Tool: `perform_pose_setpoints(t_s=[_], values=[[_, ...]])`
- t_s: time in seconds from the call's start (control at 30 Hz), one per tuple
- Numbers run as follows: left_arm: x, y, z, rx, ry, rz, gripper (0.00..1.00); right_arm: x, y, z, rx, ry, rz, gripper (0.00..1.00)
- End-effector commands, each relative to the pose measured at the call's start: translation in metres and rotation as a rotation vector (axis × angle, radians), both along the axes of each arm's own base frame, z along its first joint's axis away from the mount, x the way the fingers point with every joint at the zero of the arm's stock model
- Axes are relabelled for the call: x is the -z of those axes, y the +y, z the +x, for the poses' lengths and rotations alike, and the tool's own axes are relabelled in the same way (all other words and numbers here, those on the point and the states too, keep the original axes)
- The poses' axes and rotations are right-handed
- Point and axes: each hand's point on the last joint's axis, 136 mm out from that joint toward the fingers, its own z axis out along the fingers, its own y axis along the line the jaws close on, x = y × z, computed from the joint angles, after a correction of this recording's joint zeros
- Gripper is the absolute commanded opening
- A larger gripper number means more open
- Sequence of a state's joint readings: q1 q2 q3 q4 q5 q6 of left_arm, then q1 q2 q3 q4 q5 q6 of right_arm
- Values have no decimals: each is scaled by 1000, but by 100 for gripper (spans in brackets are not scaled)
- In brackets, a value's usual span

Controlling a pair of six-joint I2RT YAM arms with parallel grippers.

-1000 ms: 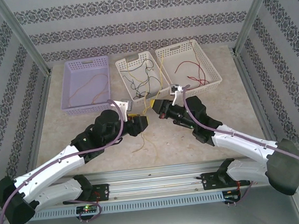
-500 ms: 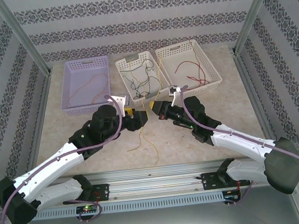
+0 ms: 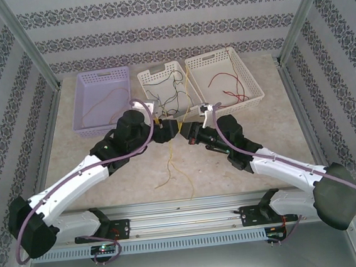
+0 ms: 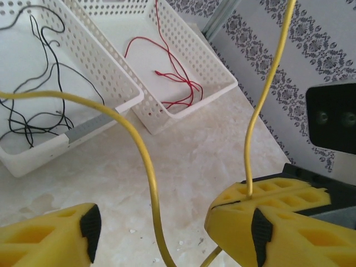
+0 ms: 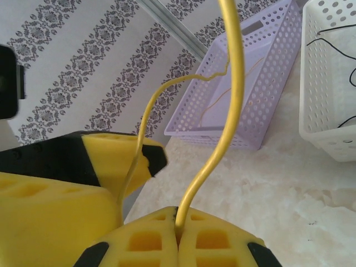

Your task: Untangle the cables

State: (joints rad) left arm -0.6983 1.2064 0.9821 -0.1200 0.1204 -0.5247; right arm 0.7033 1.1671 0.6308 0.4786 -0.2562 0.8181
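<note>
A yellow cable trails from the two grippers down onto the table, and another length rises toward the middle white basket. My right gripper is shut on this yellow cable, which stands up out of its closed fingers. Close to its left, my left gripper is open. The yellow cable passes loosely between its fingers. Black cables lie tangled in the middle basket. A red cable lies in the right white basket.
A purple basket at the back left holds a thin orange-tan cable. All three baskets stand in a row along the table's far edge. Metal frame posts and patterned walls enclose the table on three sides.
My left gripper has moved forward toward the middle basket and opened wider, now right beside the right gripper. The right gripper has stayed shut on the yellow cable, shifting slightly.
</note>
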Motion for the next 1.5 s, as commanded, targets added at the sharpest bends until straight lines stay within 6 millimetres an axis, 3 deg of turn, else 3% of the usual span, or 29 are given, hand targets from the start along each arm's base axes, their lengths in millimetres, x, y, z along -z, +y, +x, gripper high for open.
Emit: perform_pose_setpoints(t_s=[0.0, 0.13, 0.23, 0.27, 0.4, 0.6, 0.93, 1.17, 1.47], values=[[-7, -2, 0, 29, -16, 8, 60, -12, 3, -4, -20, -43, 4, 0], [-3, 9, 0, -2, -20, 53, 29, -12, -1, -4, -5, -47, -10, 0], [-13, 19, 1, -29, -42, 82, 3, -9, -7, -3, 23, -48, -29, 0], [-19, 25, 1, -40, -53, 94, 0, -7, -11, -2, 43, -45, -40, 0], [-44, 46, -4, -68, -101, 123, 0, 15, -42, 7, 178, -8, -121, 0], [-84, 89, -24, -140, -170, 160, 0, 56, -111, 20, 411, 156, -149, 0], [-131, 158, -43, -337, -237, 240, 0, 66, -175, 9, 585, 193, -183, 0], [-156, 182, -50, -410, -280, 278, 0, 67, -192, -2, 610, 194, -190, 0], [-198, 218, -46, -580, -425, 398, 0, 41, -181, -18, 510, 97, -143, 0]])
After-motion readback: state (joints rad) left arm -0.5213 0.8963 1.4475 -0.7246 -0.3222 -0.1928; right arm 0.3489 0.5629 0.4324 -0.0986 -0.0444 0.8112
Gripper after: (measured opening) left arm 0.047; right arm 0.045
